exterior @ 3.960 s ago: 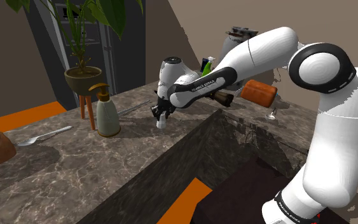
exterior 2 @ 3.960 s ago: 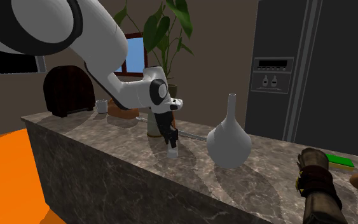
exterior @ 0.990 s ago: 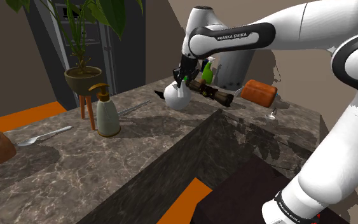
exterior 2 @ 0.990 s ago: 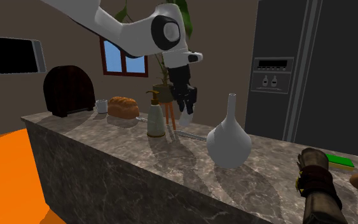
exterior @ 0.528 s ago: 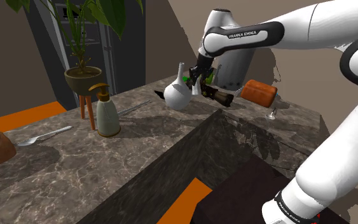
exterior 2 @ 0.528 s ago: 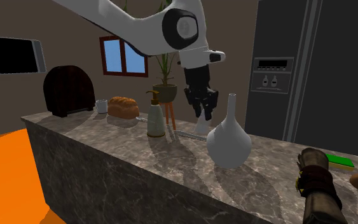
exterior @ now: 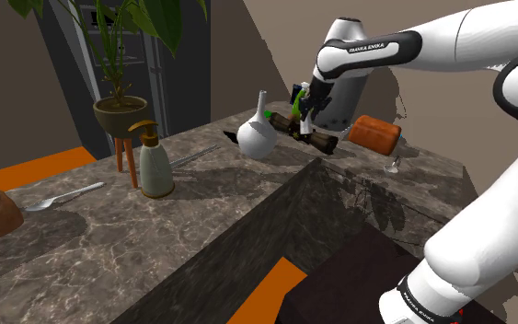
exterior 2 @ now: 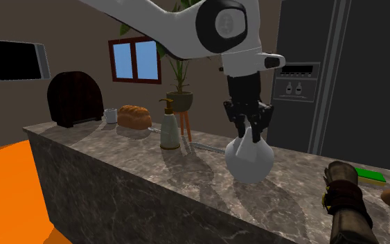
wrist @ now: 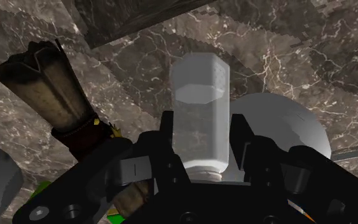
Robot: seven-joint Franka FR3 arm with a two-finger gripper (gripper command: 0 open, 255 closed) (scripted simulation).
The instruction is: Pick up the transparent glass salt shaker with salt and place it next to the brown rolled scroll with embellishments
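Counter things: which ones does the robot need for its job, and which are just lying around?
For the job:
- salt shaker, clasped in the gripper
- brown scroll

Just lying about:
- white vase
- soap bottle
- fork
- bread
- potted plant

White veins streak the brown counter (exterior: 109, 239); vase (exterior: 255, 138) white, shaker (wrist: 199, 114) grey, scroll (wrist: 47, 83) brown.

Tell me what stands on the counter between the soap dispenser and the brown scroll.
The white vase stands between the soap dispenser and the scroll, as the second exterior view shows, plus a thin utensil by the dispenser.
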